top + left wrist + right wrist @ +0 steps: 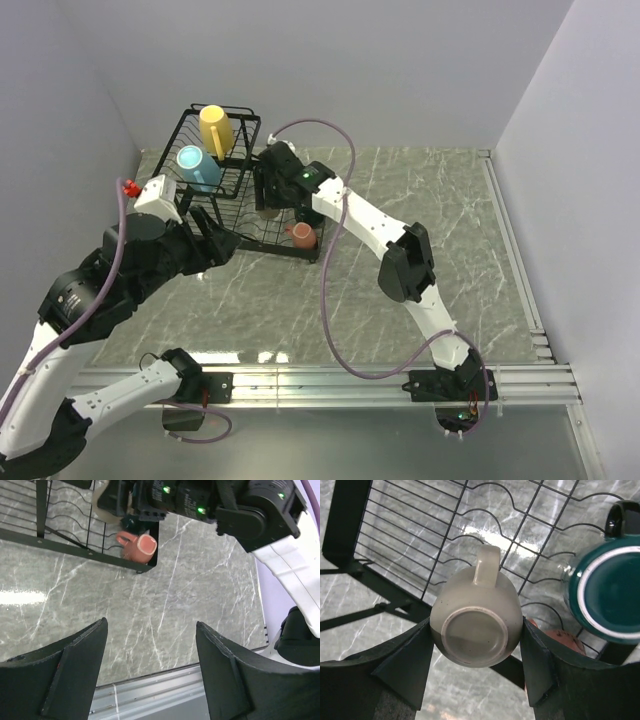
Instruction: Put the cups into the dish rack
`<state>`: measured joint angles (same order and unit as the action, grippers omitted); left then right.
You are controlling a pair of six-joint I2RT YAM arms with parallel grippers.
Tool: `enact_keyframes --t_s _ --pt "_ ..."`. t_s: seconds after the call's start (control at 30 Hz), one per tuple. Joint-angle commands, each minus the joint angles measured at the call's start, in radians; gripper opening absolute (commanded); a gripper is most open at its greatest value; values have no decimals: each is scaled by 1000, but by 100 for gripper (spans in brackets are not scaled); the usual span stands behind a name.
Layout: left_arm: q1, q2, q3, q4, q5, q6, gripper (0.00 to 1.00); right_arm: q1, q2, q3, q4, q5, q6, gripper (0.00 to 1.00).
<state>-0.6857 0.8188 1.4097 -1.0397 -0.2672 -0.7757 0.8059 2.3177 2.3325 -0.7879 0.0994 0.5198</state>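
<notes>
From above, the dish rack [262,246] sits upper left, with a yellow mug [215,130] and a blue mug [196,166] in its raised basket and a salmon mug [302,236] at the tray's lower right corner. On the left wrist view my left gripper [151,625] is released, with nothing between its fingers. On the right wrist view my right gripper [475,630] clasps an olive-grey mug [475,605], base towards the camera, over the tray; a teal mug [607,595] sits at the right edge

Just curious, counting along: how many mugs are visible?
5. Yellow mug and light blue mug in the raised basket; salmon mug and dark teal mug on the tray; beige mug upside down between the right fingers. Others may be hidden.
</notes>
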Motion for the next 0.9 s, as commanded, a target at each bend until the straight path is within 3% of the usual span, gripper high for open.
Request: enact_keyframes --t_s 0.0,0.37,0.87 --pt "3 6 -11 -14 25 -10 76 21 31 56 88 45 17 0" --pt "3 20 -9 -31 20 29 77 56 101 28 55 175 31 0" --pt "3 36 -21 -16 23 41 79 72 123 -45 46 145 23 2"
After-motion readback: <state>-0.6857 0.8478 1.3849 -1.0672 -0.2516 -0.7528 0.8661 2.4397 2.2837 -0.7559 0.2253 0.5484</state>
